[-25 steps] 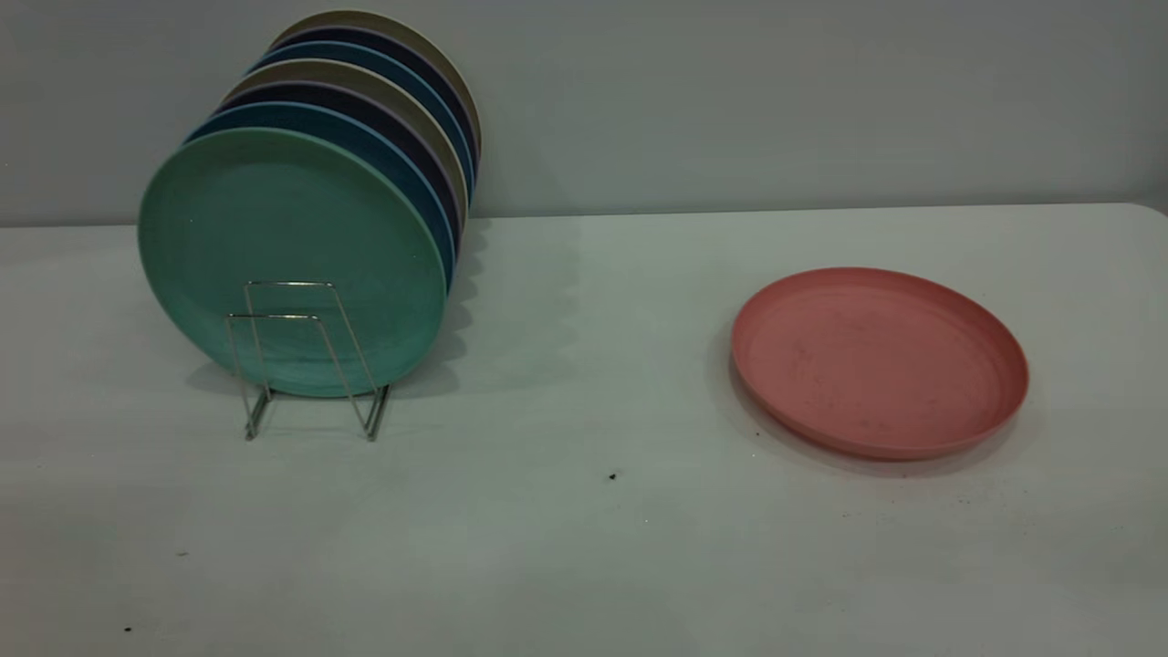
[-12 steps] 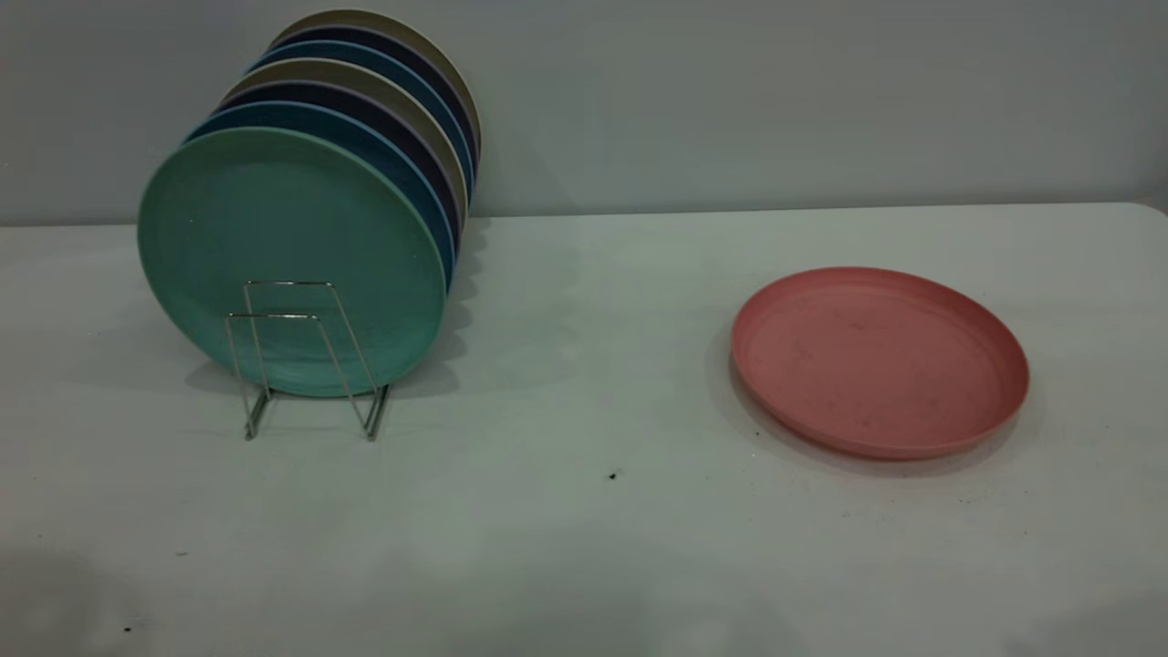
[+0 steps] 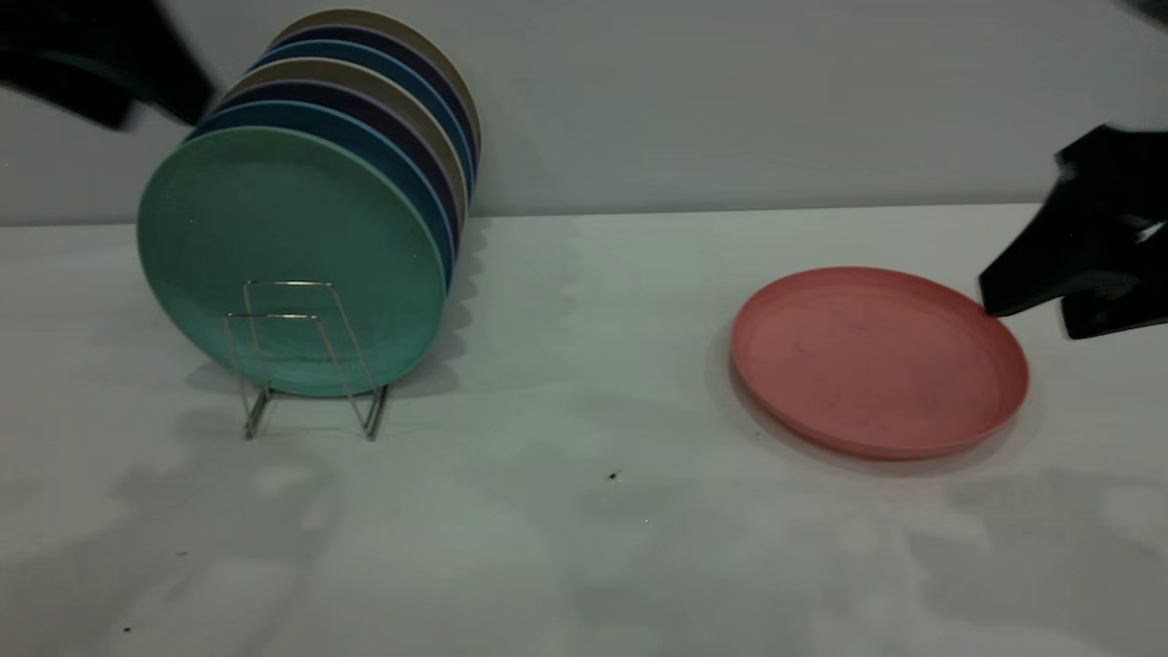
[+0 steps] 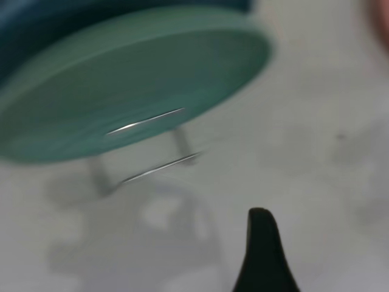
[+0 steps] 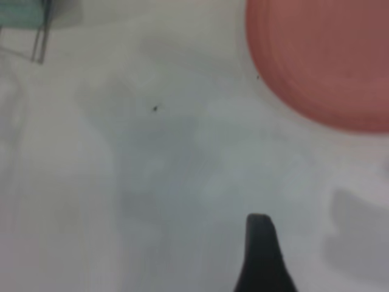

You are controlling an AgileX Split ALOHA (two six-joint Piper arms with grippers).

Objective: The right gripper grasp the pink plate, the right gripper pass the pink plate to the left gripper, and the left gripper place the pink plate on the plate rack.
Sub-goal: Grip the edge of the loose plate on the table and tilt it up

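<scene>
matte black right pincer [image 3: 1031,306], wedge-shaped tapering fingers

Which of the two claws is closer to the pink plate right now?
The right gripper: it hangs just off the pink plate at its far right rim. The left gripper is far off, up by the stacked plates.

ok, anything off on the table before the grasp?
Nothing stands out. The pink plate lies flat, the other plates stand upright in the plate rack. Only small dark specks on the table. Right gripper is beside the plate's rim.
</scene>
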